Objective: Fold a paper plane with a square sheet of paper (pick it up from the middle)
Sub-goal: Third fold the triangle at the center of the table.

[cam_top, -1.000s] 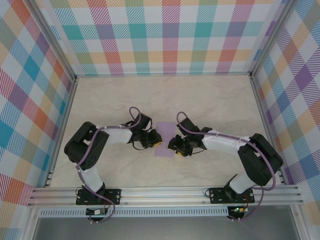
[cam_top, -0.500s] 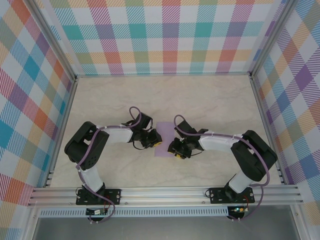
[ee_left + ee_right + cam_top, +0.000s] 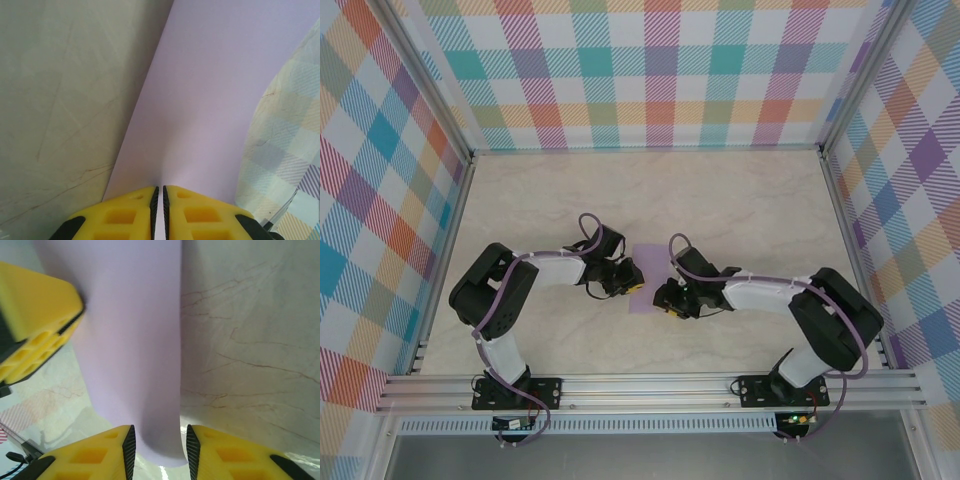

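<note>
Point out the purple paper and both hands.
square sheet of paper (image 3: 649,266): top view, its bare middle.
left hand (image 3: 159,196): left wrist view, between fingertips.
right hand (image 3: 160,440): right wrist view, between fingertips.

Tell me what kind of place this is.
Probably a robot test booth: plaid backdrop walls, an aluminium frame, and a left arm and right arm bolted to it.

Side edges of square sheet of paper (image 3: 647,270) hidden under arms, left pincer (image 3: 60,315) blurred, cropped.
</note>
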Controlling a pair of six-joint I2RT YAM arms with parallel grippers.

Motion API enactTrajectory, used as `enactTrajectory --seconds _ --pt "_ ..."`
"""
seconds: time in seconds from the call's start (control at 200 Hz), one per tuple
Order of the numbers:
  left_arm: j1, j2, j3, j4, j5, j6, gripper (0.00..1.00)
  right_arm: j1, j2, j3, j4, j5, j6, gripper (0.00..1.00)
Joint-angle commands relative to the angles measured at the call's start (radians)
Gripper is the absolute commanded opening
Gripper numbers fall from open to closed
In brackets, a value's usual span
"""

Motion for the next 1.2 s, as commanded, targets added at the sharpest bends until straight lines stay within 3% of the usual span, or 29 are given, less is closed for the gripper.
enactTrajectory --seconds 0.0,0.31,0.615,0.66,0.78,0.87,1.195 --pt "-0.001 0.039 -0.006 -0.112 -0.057 -0.01 0.15 0.003 -0.048 -0.008 0.086 0.022 -0.02 0.37" --pt "-0.001 0.029 0.014 -0.131 -0.055 -0.002 0.15 -0.011 0.033 0.04 0.064 -0.019 0.028 0.35" --pt "-0.001 0.013 0.038 -0.122 -0.03 0.011 0.15 -0.011 -0.005 -0.007 0.086 0.003 0.095 0.35" --pt "-0.001 0.007 0.042 -0.113 -0.022 0.016 0.15 -0.011 -0.007 -0.005 0.075 0.003 0.103 0.33" --pt "0.002 -0.035 0.032 -0.017 0.023 0.024 0.15 -0.011 -0.008 0.019 -0.032 0.023 0.132 0.12" --pt "0.004 -0.078 0.007 0.078 0.051 0.022 0.16 -0.014 -0.013 0.037 -0.128 0.042 0.112 0.04" --pt "0.013 -0.042 0.032 0.065 0.014 0.086 0.15 -0.069 -0.049 0.066 -0.291 -0.065 -0.061 0.01"
